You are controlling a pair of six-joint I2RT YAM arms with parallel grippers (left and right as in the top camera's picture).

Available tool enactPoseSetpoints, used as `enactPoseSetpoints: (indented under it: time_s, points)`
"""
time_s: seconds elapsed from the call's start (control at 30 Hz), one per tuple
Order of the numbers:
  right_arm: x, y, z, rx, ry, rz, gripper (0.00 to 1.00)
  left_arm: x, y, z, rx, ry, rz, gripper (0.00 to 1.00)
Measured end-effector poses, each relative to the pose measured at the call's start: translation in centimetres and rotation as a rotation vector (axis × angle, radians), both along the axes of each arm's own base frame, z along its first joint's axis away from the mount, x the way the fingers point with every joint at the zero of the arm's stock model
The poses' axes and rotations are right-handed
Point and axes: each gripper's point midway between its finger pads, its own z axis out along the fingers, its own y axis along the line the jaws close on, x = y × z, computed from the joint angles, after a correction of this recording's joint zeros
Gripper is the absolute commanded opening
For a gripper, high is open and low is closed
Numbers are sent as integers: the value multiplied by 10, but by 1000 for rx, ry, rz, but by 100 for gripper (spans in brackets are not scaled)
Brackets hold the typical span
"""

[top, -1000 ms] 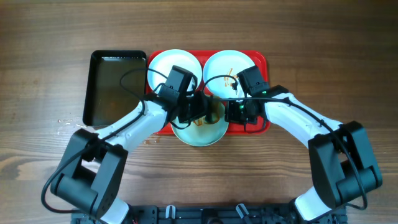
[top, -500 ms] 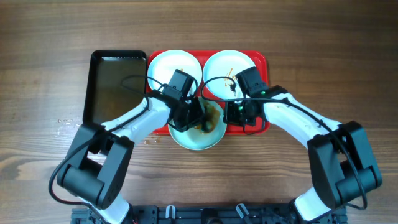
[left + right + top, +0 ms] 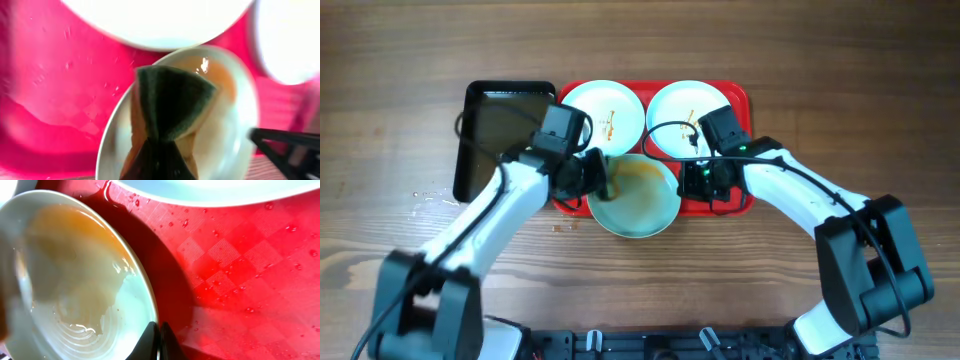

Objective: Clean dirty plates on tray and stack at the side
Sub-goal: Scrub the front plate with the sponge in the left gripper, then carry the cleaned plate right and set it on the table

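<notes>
We see the table [image 3: 840, 80] bearing the red tray [image 3: 747, 100], with a black tray [image 3: 505, 140] just beside it on the left. The left plate [image 3: 603, 105] and right plate [image 3: 688, 105] lie at the tray's back, each sauce-streaked. The front plate [image 3: 640, 205], smeared orange, overhangs the tray's near rim. The left fingers [image 3: 588, 178] clench a sponge [image 3: 172, 105] at its left edge, and the right fingers [image 3: 149, 339] pinch its right rim.

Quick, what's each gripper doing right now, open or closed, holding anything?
The left gripper is closed on the sponge.
The right gripper is closed on the front plate, at its rim.
</notes>
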Motion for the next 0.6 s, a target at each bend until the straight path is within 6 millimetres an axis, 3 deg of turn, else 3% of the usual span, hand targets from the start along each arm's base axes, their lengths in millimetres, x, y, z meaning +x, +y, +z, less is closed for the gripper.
enactPoseSetpoints:
  time_s: [0.13, 0.47, 0.53, 0.57, 0.6]
  points:
    - [3, -5, 0, -25, -16, -10, 4, 9, 6, 46, -7, -161, 14, 4]
    - [19, -29, 77, -103, -295, -21, 4, 23, 47, 43, 96, -182, 129, 4]
    - [19, -32, 81, -117, -316, -9, 35, 23, 55, 41, 108, -174, 150, 4]
    - [17, -33, 80, -123, -312, 0, 42, 23, 58, 41, 114, -171, 159, 4]
    - [16, -33, 79, -128, -309, 7, 41, 23, 59, 40, 116, -167, 161, 4]
